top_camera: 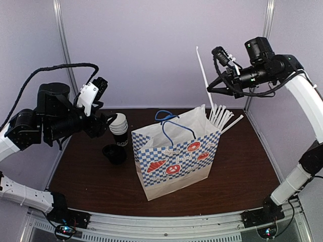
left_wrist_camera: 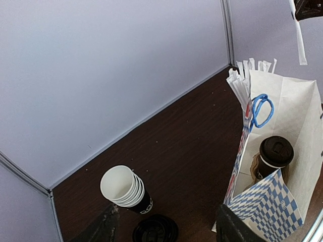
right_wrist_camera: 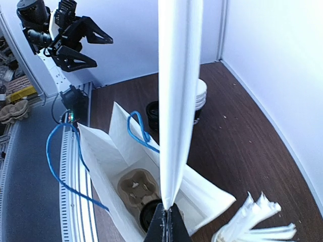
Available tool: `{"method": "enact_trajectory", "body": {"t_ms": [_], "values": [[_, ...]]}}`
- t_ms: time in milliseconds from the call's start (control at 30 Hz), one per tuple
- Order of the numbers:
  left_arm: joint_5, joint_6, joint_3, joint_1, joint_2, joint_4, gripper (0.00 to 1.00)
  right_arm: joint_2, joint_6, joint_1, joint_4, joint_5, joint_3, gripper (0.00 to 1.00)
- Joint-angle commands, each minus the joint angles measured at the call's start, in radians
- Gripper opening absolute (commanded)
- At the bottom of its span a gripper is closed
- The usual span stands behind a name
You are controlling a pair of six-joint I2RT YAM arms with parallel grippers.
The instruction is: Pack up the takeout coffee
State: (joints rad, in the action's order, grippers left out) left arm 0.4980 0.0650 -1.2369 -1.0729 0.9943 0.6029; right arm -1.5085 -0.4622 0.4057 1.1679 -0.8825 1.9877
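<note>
The takeout coffee, a black cup with a black lid, stands in a cardboard carrier inside the blue-checkered paper bag. In the right wrist view only its lid edge shows behind my fingers. My right gripper is high above the bag's right end, shut on a long white wrapped stick that points up. The gripper pinches the stick partway along. My left gripper is open and empty, raised left of the bag, its jaws wide apart.
A stack of lidless black cups with white insides and a pile of black lids stand left of the bag. A bunch of white sticks rises behind the bag's right end. Grey walls close the back and sides.
</note>
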Motion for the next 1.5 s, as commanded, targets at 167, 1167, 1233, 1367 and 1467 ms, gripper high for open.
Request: {"method": "enact_trajectory", "body": {"t_ms": [167,1167,1233,1367,1467], "values": [[0.0,0.046,-0.036,0.006,-0.023,-0.003,0.67,-0.144,0.102,0.227,-0.241,-0.045,-0.034,0.0],[-0.073,0.151,0.032,0.342,-0.033,0.095,0.89,0.573,0.366,-0.531,-0.534,0.643,-0.78,1.0],[-0.092,0.142,0.055,0.392,-0.037,0.089,0.89,0.623,0.412,-0.547,-0.568,0.764,-0.841,1.0],[-0.138,0.101,0.119,0.436,-0.056,0.047,0.89,0.733,0.436,-0.565,-0.638,0.774,-0.941,1.0],[-0.179,0.084,0.173,0.439,-0.08,0.012,0.9,0.754,0.484,-0.567,-0.643,0.698,-0.985,1.0]]}}
